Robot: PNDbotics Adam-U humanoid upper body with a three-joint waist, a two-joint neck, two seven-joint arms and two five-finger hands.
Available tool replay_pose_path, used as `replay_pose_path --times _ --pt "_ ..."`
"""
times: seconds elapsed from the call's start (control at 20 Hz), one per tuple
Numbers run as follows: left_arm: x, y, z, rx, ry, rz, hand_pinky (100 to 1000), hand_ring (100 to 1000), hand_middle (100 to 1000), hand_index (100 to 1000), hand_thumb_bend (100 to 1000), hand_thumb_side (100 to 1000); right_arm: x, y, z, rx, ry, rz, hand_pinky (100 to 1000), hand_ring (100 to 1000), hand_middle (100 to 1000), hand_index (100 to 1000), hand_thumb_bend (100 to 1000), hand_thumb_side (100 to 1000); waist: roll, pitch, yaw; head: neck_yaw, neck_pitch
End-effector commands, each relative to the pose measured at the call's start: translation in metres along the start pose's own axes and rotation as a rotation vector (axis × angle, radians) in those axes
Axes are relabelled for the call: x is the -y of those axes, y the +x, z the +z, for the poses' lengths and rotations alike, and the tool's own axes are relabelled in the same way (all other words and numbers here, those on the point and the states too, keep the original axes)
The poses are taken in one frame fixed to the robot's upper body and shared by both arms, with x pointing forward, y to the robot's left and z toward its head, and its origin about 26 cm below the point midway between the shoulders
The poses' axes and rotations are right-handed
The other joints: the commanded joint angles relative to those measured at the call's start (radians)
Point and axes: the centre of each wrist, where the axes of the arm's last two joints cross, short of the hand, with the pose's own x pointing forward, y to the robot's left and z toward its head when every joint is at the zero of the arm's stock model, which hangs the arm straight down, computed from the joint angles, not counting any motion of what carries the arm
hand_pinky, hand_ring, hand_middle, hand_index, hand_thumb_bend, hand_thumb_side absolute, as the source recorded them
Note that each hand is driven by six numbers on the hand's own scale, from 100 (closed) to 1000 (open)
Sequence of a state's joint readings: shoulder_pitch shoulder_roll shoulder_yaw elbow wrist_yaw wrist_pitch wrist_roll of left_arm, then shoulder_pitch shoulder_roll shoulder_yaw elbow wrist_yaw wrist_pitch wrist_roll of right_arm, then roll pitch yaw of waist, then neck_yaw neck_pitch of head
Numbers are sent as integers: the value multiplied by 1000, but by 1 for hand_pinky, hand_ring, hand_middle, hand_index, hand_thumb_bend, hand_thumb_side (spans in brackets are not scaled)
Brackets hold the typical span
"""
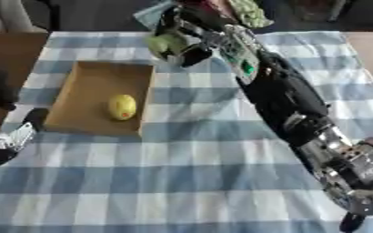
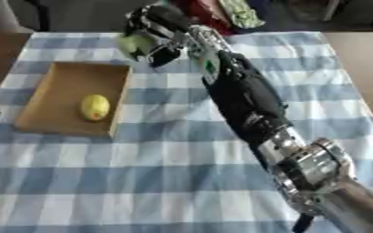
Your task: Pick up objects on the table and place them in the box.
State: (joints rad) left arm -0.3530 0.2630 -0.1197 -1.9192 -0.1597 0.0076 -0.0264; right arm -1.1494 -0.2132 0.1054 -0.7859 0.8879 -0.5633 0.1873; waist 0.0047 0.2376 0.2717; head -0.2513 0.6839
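Note:
An open cardboard box lies on the left of the checked tablecloth, with a yellow lemon inside near its right wall. My right arm stretches across the table from the lower right. Its right hand hangs above the cloth just past the box's far right corner, fingers curled round a light green round object. My left hand hangs in the air at the left edge below the box, and its fingers are too blurred to read.
Blue-and-white checked cloth covers the table, with bare wood showing at the left and right edges. Beyond the far edge lie a red item and something pale green.

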Motion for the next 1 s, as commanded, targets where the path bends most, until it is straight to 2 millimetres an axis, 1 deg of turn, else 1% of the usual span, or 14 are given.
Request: replay_pose_path --times 0.05,0.35,0.45,0.5,0.55,0.6,0.7,0.75,0.8,0.9,1.0 --pt "-3 10 -5 45 -7 0 519 541 520 679 531 100 6 12 -15 42 -1 16 737 619 507 586 100 100 3 -14 10 -11 -9" --pt "0 11 -7 53 -13 11 519 541 520 679 531 100 -15 32 -30 106 46 -6 736 619 511 604 100 100 2 -4 40 -21 -16" --pt "0 12 -7 56 -14 15 519 541 519 679 531 100 -22 36 -33 119 60 -13 737 625 533 634 100 100 2 -1 50 -25 -16" --pt "1 12 -7 56 -15 16 519 541 519 679 530 100 -25 39 -34 125 65 -16 737 628 549 648 120 110 2 1 54 -28 -16" --pt "1 12 -7 56 -15 17 519 541 519 679 530 100 -28 40 -35 131 68 -17 737 637 579 675 185 200 2 2 58 -30 -16" --pt "1 12 -7 57 -15 18 519 541 519 679 529 100 -30 42 -36 137 69 -16 740 652 619 704 245 271 2 2 60 -31 -17" --pt "1 12 -7 57 -14 19 519 541 519 679 528 100 -32 43 -36 146 67 -12 747 679 699 750 312 352 1 3 62 -31 -17" --pt "1 12 -7 57 -14 19 519 541 519 679 527 100 -33 44 -36 148 64 -10 752 696 738 766 343 379 0 4 62 -31 -17" --pt "1 12 -7 57 -14 19 519 540 519 679 526 100 -33 44 -37 152 61 -7 758 713 773 785 402 424 -1 4 62 -31 -18" --pt "1 12 -8 57 -14 18 519 540 519 679 526 100 -31 45 -37 160 52 -2 771 738 824 814 474 468 -3 4 59 -29 -19" --pt "1 12 -8 58 -14 18 519 540 519 679 526 100 -27 45 -38 172 31 2 781 756 852 832 504 483 -4 5 56 -27 -21"
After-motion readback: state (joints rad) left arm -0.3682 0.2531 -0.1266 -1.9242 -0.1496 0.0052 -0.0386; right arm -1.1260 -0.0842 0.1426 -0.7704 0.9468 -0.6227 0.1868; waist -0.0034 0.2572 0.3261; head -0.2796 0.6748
